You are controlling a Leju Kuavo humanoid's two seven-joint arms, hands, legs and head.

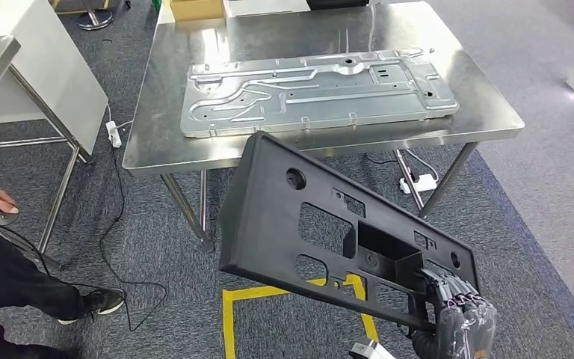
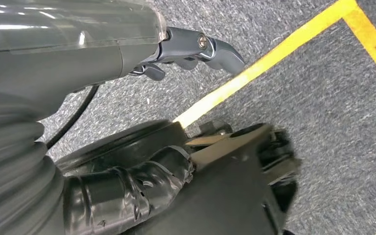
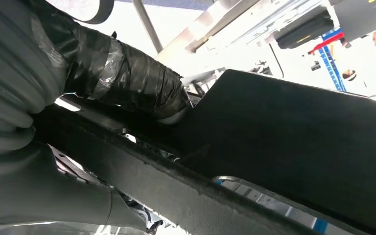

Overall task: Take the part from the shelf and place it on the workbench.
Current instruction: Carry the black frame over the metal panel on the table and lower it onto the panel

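A: Where's the part?
B: Black plastic panel (image 1: 329, 224), tilted in the air over the grey carpet (image 1: 538, 194), just short of the steel surface (image 1: 486, 120). Right robot hand (image 1: 456, 318) grips its lower corner.
A: Left robot hand (image 2: 196, 49)?
B: Hangs over the carpet near yellow tape (image 2: 274, 58), fingers curled, holding nothing.
A: On the surface?
B: Silver stamped metal sheet (image 1: 318, 90).

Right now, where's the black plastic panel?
In the head view, the black plastic panel is held by the right hand, tilted above the carpet before the steel workbench.
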